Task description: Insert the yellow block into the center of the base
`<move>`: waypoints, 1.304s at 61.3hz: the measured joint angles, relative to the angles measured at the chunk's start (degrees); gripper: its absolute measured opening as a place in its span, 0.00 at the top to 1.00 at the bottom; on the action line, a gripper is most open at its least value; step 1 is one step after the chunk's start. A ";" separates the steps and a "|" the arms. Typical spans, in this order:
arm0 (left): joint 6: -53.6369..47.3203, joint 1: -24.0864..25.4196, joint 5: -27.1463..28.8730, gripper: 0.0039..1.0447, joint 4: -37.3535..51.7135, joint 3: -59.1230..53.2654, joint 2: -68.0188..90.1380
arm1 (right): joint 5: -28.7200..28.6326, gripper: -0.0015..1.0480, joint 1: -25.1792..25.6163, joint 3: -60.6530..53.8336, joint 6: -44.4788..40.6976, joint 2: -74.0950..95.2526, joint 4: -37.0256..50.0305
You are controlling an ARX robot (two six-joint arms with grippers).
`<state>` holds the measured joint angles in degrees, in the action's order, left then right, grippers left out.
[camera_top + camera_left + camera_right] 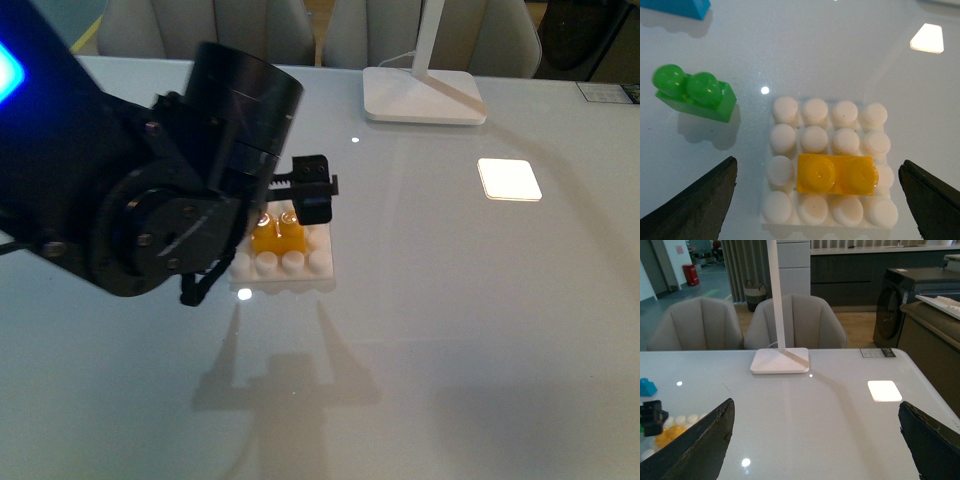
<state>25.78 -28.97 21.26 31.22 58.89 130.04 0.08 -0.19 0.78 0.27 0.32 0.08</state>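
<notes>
Now the small yellow-orange two-stud plastic brick (836,174) sits pressed onto the flat white studded square plate (827,167) — left gripper (820,200) spread wide above it, holding nothing.

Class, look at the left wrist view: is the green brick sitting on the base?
No. The green brick lies on the bare table, clear of the base, which carries only the yellow block.

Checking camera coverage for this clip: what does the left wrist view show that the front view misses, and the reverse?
Only the left wrist view shows the green two-stud plastic brick and a blue brick's corner. Only the front view shows the whole white lamp foot and the left arm's dark body. Both show the yellow two-stud block seated on the white studded square base, with the open left gripper around it.
</notes>
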 joint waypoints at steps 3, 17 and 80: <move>-0.68 1.18 -1.68 0.07 3.10 -4.26 -3.78 | 0.00 0.08 0.00 0.00 0.00 0.00 0.00; -4.37 8.33 -7.89 0.07 11.87 -24.04 -22.23 | 0.00 0.08 0.00 0.00 0.00 0.00 0.00; -25.14 28.72 -21.22 0.98 2.64 -58.21 -95.32 | 0.02 0.08 0.00 0.00 0.00 -0.09 -0.07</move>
<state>0.64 -0.25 0.03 33.87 0.69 34.72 0.10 -0.19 0.78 0.27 0.23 0.01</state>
